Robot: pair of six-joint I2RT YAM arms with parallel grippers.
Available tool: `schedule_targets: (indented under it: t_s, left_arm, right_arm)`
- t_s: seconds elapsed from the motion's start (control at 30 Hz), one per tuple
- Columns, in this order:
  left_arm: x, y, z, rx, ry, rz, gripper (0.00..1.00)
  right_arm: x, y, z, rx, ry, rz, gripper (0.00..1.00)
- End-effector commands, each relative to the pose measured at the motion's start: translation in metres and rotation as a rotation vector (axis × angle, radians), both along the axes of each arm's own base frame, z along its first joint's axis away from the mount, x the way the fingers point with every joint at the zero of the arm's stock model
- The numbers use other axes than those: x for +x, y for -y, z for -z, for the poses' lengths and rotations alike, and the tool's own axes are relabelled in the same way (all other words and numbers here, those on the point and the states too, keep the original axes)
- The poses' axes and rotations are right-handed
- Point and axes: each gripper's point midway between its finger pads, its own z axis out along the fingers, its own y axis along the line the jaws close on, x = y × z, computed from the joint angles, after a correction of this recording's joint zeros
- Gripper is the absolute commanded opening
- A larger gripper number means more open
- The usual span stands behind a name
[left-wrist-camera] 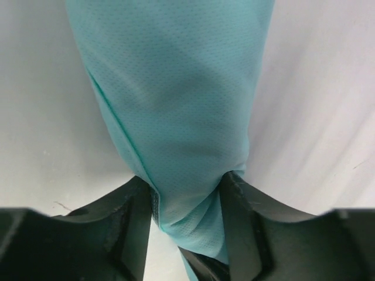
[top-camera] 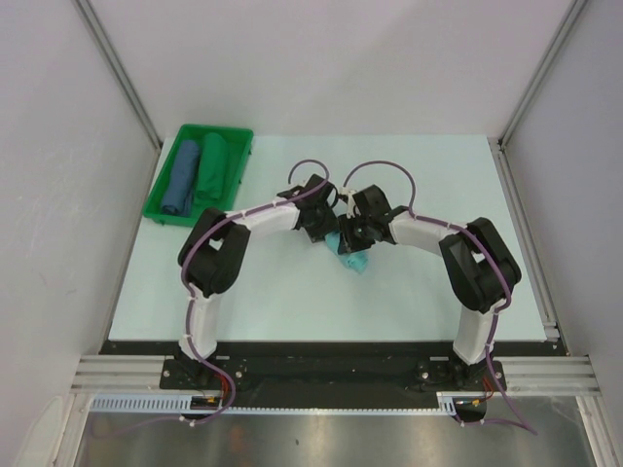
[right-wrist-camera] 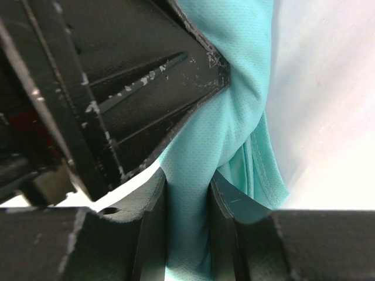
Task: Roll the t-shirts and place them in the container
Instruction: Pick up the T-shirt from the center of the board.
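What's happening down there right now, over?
Status: left gripper closing on the t-shirt; right gripper shut on it. Cloth bunched between them. Green tray far left, apart from both grippers.

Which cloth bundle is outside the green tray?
The light turquoise t-shirt; the blue roll and the dark green roll both lie inside the tray.

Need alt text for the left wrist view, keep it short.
A light turquoise t-shirt, bunched into a narrow column of thin cloth, is between the closing fingers of the black left end effector at the bottom of the frame. The cloth runs up and out of the top edge. Behind it is a plain pale table.
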Motion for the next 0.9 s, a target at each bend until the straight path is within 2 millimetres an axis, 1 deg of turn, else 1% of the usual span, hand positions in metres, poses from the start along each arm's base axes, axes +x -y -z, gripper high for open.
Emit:
schedule_targets:
  t_s: [0.0,0.07,0.13,0.17,0.2,0.23,0.27,0.3,0.33,0.37,0.4,0.43,0.47,0.5,0.53,0.57,0.6,0.63,0.67,0.73,0.77,0.8,0.83,0.87]
  left_arm:
    - [0.006,-0.024,0.030,0.119,-0.030,-0.007,0.43]
    - [0.006,-0.023,0.037,0.124,-0.040,0.007,0.36]
    - [0.007,-0.024,0.039,0.138,-0.034,0.023,0.26]
    - [0.007,-0.024,0.042,0.143,-0.035,0.029,0.15]
    - [0.008,-0.025,0.043,0.157,-0.028,0.056,0.05]
    - [0.012,-0.025,0.041,0.173,-0.014,0.064,0.00]
    - [0.013,-0.028,0.044,0.195,-0.014,0.075,0.00]
    - [0.014,-0.031,0.044,0.222,-0.010,0.102,0.00]
    - [0.021,-0.032,0.040,0.243,0.013,0.108,0.00]
    - [0.024,-0.035,0.038,0.263,0.024,0.118,0.00]
    - [0.029,-0.036,0.033,0.293,0.051,0.162,0.00]
    - [0.034,-0.043,0.033,0.326,0.066,0.171,0.00]
    - [0.038,-0.047,0.029,0.360,0.089,0.223,0.00]
    - [0.042,-0.049,0.026,0.384,0.107,0.246,0.00]
    - [0.049,-0.057,0.023,0.409,0.125,0.264,0.00]
    - [0.054,-0.065,0.021,0.457,0.148,0.315,0.00]
    - [0.058,-0.069,0.017,0.473,0.164,0.340,0.00]
    - [0.066,-0.079,0.014,0.485,0.177,0.351,0.00]
    - [0.071,-0.087,0.010,0.523,0.194,0.397,0.00]
    - [0.083,-0.096,-0.002,0.550,0.241,0.430,0.00]
    - [0.088,-0.101,-0.006,0.608,0.267,0.503,0.00]
    - [0.094,-0.105,-0.013,0.648,0.287,0.517,0.00]
    - [0.100,-0.112,-0.017,0.695,0.297,0.526,0.00]
    - [0.103,-0.120,-0.020,0.748,0.296,0.574,0.00]
  right_arm:
    - [-0.009,-0.017,-0.007,0.077,-0.065,0.000,0.27]
    - [-0.007,-0.018,-0.012,0.087,-0.058,0.007,0.29]
    - [-0.005,-0.019,-0.015,0.091,-0.048,0.006,0.39]
    - [-0.005,-0.019,-0.016,0.090,-0.047,0.004,0.43]
    - [-0.004,-0.018,-0.019,0.092,-0.041,0.003,0.52]
    - [-0.001,-0.016,-0.023,0.093,-0.032,0.006,0.56]
    - [0.000,-0.013,-0.030,0.092,-0.011,-0.003,0.59]
    - [0.004,-0.011,-0.036,0.092,0.008,-0.003,0.66]
    - [0.005,-0.009,-0.040,0.090,0.022,-0.005,0.68]
    - [0.010,-0.004,-0.055,0.092,0.066,-0.013,0.70]
    - [0.012,0.000,-0.060,0.087,0.085,-0.011,0.74]
    - [0.017,0.007,-0.068,0.090,0.107,-0.006,0.74]
    - [0.017,0.014,-0.076,0.088,0.123,-0.002,0.74]
    - [0.020,0.021,-0.081,0.078,0.146,-0.007,0.75]
    - [0.023,0.027,-0.086,0.076,0.162,-0.004,0.75]
    - [0.028,0.041,-0.090,0.067,0.163,0.020,0.75]
    - [0.030,0.047,-0.099,0.073,0.187,0.011,0.76]
    - [0.032,0.054,-0.101,0.072,0.193,0.017,0.77]
    - [0.036,0.068,-0.104,0.069,0.192,0.036,0.77]
    - [0.041,0.082,-0.109,0.059,0.211,0.043,0.77]
    - [0.041,0.087,-0.110,0.067,0.207,0.044,0.77]
    - [0.046,0.098,-0.114,0.072,0.214,0.069,0.77]
    - [0.047,0.103,-0.113,0.060,0.226,0.059,0.77]
    - [0.050,0.107,-0.116,0.057,0.235,0.062,0.77]
